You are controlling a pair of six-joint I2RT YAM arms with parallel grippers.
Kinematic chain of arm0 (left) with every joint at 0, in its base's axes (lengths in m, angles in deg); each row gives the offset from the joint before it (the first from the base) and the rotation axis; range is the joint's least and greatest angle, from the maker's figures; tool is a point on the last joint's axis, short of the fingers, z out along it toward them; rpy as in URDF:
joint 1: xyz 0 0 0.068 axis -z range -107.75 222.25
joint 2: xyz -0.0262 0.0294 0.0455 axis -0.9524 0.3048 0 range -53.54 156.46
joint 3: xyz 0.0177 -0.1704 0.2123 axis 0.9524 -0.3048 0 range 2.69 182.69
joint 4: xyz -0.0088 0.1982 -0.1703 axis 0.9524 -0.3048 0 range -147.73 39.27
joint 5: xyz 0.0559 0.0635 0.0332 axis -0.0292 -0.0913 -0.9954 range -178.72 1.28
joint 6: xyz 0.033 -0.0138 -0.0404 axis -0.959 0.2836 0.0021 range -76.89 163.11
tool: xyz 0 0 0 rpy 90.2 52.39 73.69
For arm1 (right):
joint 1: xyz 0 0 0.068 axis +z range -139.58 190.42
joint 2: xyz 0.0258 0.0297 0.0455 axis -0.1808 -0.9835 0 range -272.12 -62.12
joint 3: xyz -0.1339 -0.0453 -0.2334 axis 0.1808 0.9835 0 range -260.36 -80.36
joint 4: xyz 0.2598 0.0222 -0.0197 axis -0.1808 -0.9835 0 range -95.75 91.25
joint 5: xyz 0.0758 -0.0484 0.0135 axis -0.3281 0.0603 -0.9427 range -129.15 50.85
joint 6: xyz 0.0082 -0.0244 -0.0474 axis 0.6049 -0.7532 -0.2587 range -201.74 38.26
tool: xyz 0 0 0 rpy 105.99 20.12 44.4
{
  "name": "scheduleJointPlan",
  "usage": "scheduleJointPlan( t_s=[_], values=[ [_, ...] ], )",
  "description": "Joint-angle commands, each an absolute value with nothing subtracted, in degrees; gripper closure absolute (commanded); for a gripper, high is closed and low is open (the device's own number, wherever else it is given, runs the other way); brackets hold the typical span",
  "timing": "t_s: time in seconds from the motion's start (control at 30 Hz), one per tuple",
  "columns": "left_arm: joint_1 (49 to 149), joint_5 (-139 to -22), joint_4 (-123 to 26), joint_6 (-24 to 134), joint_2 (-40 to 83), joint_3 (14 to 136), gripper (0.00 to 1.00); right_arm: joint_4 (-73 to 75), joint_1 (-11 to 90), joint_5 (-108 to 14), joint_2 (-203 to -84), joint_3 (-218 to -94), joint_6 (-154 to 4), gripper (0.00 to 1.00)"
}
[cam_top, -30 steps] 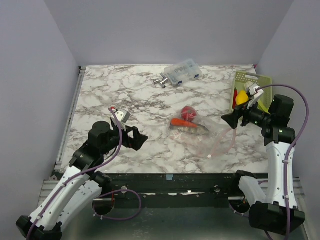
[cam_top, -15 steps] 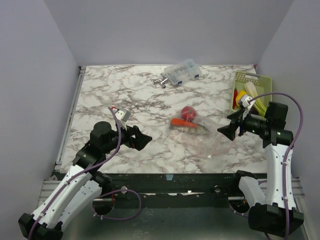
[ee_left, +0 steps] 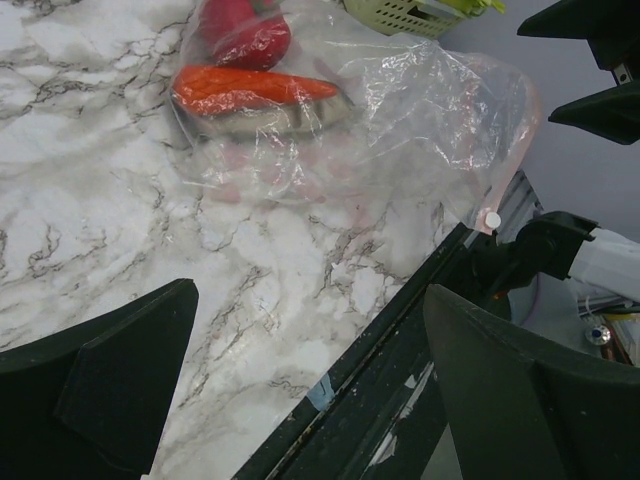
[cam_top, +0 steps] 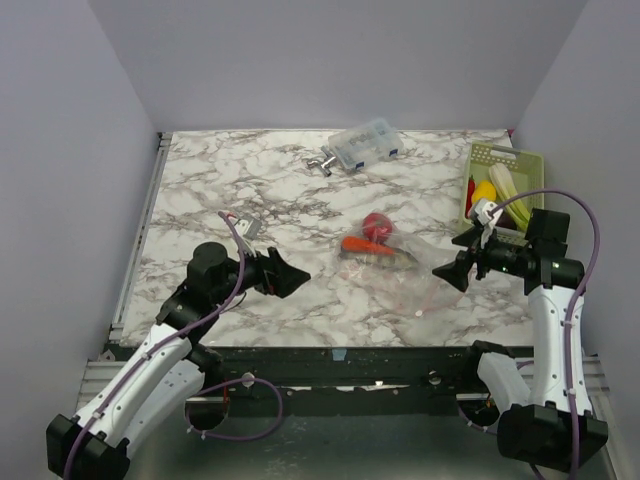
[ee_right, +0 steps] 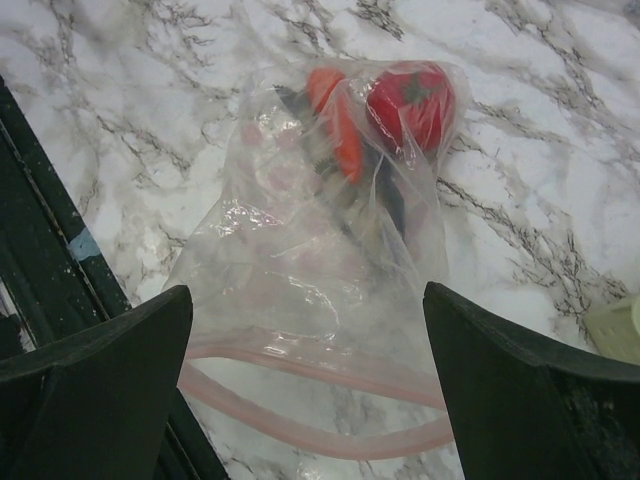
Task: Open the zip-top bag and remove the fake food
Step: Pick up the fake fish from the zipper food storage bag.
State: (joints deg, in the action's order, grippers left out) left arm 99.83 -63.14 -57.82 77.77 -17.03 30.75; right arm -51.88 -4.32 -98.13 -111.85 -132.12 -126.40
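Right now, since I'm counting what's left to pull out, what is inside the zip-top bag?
Inside the zip-top bag lie a red piece, an orange carrot and a dark piece. Crinkled plastic and the carrot cover most of the dark piece; anything beneath these is hidden.

Crinkled zip-top bag [ee_left: 430,110] holding carrot [ee_left: 250,88] lies on marble table [ee_left: 80,180].

Clear box [cam_top: 365,143] just beside metal fitting [cam_top: 322,161]; green basket [cam_top: 492,154] right edge.

No writing, label, brand, number or sign can be read in any view. The zip-top bag [cam_top: 405,272] shows no legible print, and the small clear box [cam_top: 365,145] is too distant to tell.
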Motion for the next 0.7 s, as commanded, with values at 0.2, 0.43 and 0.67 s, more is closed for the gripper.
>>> scheduleJointPlan(
  t_s=[0.2, 0.43, 0.67],
  values=[
    [97.93, -57.79, -51.05, 80.85, -15.52, 27.98, 0.01, -54.1, -4.61, -99.1, -111.32, -130.45, -129.43, 0.0],
    [96.97, -56.06, -48.82, 81.48, -14.72, 27.32, 0.01, -53.1, -4.62, -99.94, -111.12, -128.33, -130.01, 0.0],
    [96.47, -54.15, -46.57, 81.87, -11.89, 27.06, 0.01, -57.17, -4.62, -100.16, -111.4, -127.73, -136.37, 0.0]
  ],
)
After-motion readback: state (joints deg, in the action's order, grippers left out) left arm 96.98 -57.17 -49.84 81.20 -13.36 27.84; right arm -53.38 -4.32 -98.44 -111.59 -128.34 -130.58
